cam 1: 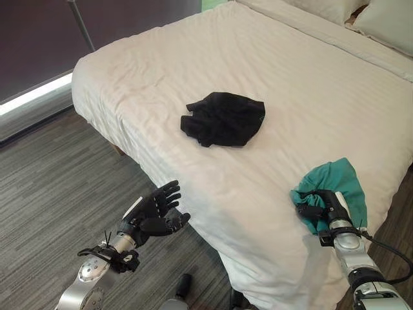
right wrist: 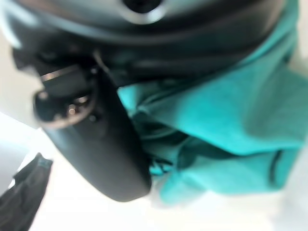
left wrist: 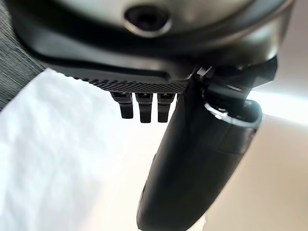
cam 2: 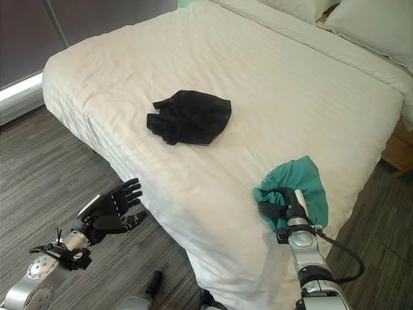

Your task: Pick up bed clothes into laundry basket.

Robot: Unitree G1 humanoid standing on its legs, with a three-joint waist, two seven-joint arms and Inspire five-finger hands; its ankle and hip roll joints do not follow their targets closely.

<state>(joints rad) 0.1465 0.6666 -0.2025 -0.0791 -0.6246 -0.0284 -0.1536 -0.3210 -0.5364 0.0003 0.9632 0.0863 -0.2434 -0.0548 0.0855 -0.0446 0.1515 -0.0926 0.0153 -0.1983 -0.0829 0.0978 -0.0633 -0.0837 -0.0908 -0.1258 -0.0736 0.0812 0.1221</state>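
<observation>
Fingers [cam 2: 270, 208] of the right hand [cam 2: 287, 205] are clutching a teal cloth [cam 2: 303, 184] at the bed's [cam 2: 271, 84] edge; the left hand [cam 2: 110, 214] is hanging relaxed, well away from a black garment [cam 2: 189, 116].

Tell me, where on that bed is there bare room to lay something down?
Bare sheet runs from the black garment up to the pillows, and between that garment and the teal garment. The near right edge of the bed is crowded: the right hand has its fingers curled on the teal cloth. The left hand hangs open over the floor.
</observation>
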